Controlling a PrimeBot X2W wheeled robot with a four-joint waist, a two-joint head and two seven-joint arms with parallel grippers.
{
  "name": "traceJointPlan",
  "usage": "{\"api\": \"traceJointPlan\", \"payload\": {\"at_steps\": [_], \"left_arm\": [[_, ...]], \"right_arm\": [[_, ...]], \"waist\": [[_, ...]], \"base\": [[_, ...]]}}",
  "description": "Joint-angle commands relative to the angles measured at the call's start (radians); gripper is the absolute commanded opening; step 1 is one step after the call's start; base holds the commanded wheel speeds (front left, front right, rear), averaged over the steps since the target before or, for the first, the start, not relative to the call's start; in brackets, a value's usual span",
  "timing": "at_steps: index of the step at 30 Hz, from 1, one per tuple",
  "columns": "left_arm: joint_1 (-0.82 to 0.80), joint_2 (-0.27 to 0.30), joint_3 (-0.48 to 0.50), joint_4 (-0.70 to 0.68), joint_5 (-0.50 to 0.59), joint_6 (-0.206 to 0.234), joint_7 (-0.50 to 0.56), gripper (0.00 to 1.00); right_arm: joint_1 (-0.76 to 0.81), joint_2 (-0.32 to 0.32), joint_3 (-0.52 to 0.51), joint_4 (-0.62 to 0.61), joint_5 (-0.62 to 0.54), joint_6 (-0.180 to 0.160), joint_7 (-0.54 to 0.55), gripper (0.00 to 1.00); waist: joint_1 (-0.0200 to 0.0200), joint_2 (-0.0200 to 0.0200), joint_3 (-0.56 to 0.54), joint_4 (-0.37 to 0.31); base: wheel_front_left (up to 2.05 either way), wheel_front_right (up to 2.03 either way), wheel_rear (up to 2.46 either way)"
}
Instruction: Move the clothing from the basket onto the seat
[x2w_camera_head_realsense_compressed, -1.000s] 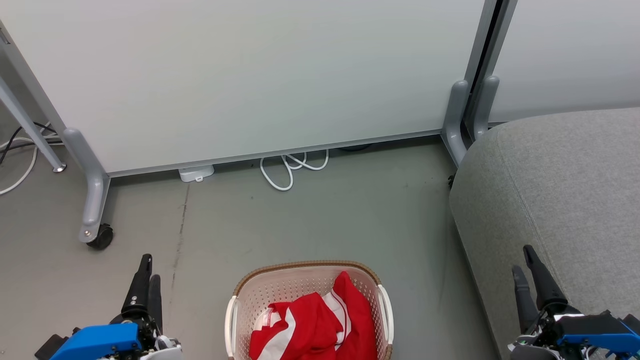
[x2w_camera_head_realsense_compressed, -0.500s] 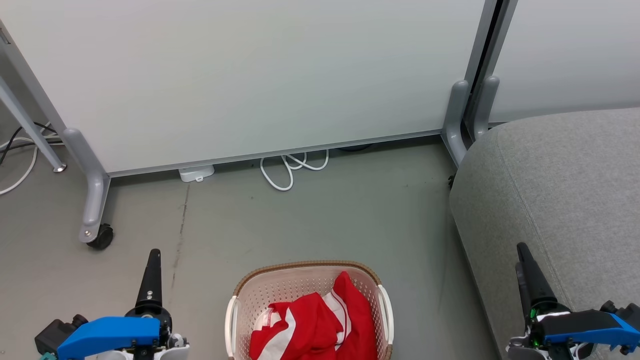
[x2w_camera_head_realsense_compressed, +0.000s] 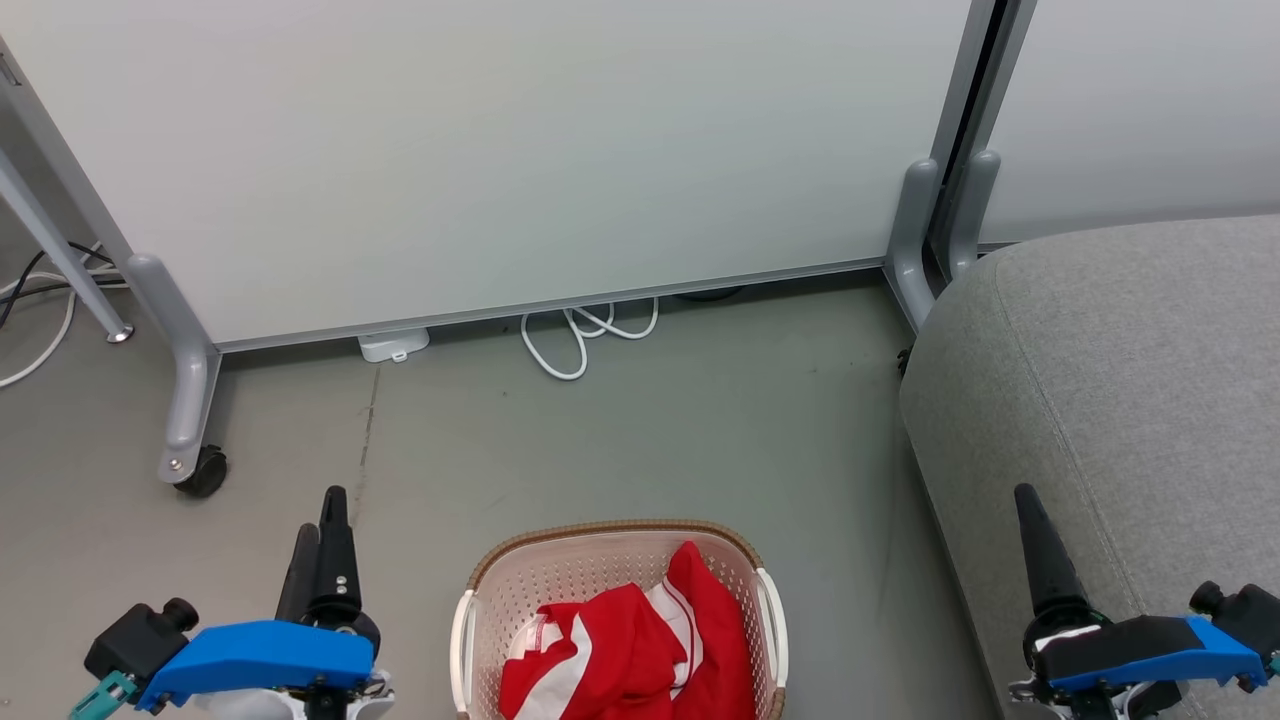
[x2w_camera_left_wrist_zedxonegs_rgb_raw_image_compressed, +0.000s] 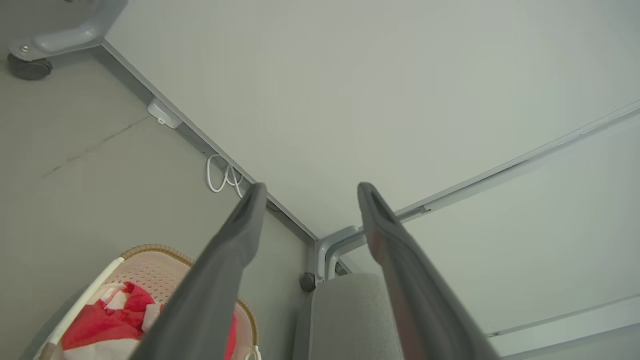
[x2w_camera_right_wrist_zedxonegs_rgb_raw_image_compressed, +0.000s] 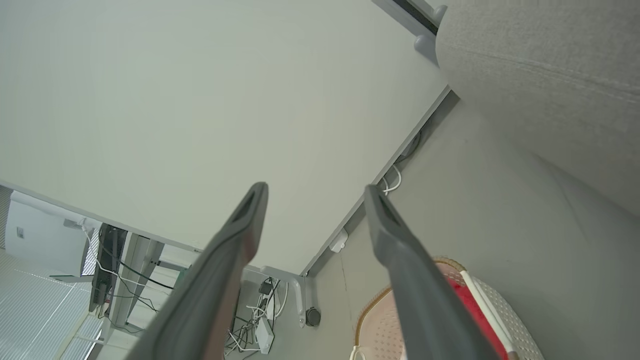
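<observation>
The cream basket (x2w_camera_head_realsense_compressed: 612, 531) with its brown rim stands on the floor at the bottom centre of the head view. Red clothing (x2w_camera_head_realsense_compressed: 640, 650) with white stripes lies bunched inside it. The grey seat (x2w_camera_head_realsense_compressed: 1130, 380) rises at the right. My left gripper (x2w_camera_head_realsense_compressed: 320, 512) hovers left of the basket, and my right gripper (x2w_camera_head_realsense_compressed: 1025, 497) hovers beside the seat's front edge. Both are open and empty. In the left wrist view, my left gripper (x2w_camera_left_wrist_zedxonegs_rgb_raw_image_compressed: 311, 192) stands wide apart before the panel, with the basket (x2w_camera_left_wrist_zedxonegs_rgb_raw_image_compressed: 150, 250) and the clothing (x2w_camera_left_wrist_zedxonegs_rgb_raw_image_compressed: 100, 325) at the lower left and the seat (x2w_camera_left_wrist_zedxonegs_rgb_raw_image_compressed: 345, 310) at the bottom. In the right wrist view, my right gripper (x2w_camera_right_wrist_zedxonegs_rgb_raw_image_compressed: 315, 194) is spread before the panel, with the basket (x2w_camera_right_wrist_zedxonegs_rgb_raw_image_compressed: 380, 320) and the clothing (x2w_camera_right_wrist_zedxonegs_rgb_raw_image_compressed: 467, 305) at the lower right and the seat (x2w_camera_right_wrist_zedxonegs_rgb_raw_image_compressed: 540, 60) at the upper right.
A pale partition panel (x2w_camera_head_realsense_compressed: 500, 150) on grey legs closes off the back, with a black castor (x2w_camera_head_realsense_compressed: 205, 470) at the left. A coiled white cable (x2w_camera_head_realsense_compressed: 575, 345) and a white adapter (x2w_camera_head_realsense_compressed: 393, 345) lie at its foot. Bare grey floor (x2w_camera_head_realsense_compressed: 650, 440) stretches between panel and basket.
My left gripper has shifted right toward the basket and rolled. My right gripper has drifted slightly left and turned edge-on. Both stay open. The basket and clothing have not moved.
</observation>
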Motion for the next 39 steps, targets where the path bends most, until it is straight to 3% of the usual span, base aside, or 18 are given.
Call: {"api": "traceJointPlan", "payload": {"at_steps": [1, 17, 39], "left_arm": [[-0.014, 0.008, -0.01, -0.019, 0.05, 0.004, -0.014, 1.0], [-0.011, 0.012, -0.044, -0.03, 0.326, -0.001, -0.066, 1.0], [-0.012, 0.013, -0.077, -0.01, 0.565, -0.012, -0.124, 1.0]], "right_arm": [[-0.019, -0.006, 0.004, -0.014, -0.045, 0.001, -0.013, 1.0], [-0.024, -0.008, 0.023, -0.003, -0.25, 0.002, -0.065, 1.0], [-0.026, -0.01, 0.041, -0.004, -0.495, 0.002, -0.108, 1.0]], "waist": [[0.0, 0.0, 0.001, 0.0], [0.0, 0.0, -0.001, 0.001], [0.0, 0.0, -0.004, 0.005]], "base": [[0.0, 0.0, 0.0], [0.0, 0.0, 0.0], [0.0, 0.0, 0.0]]}}
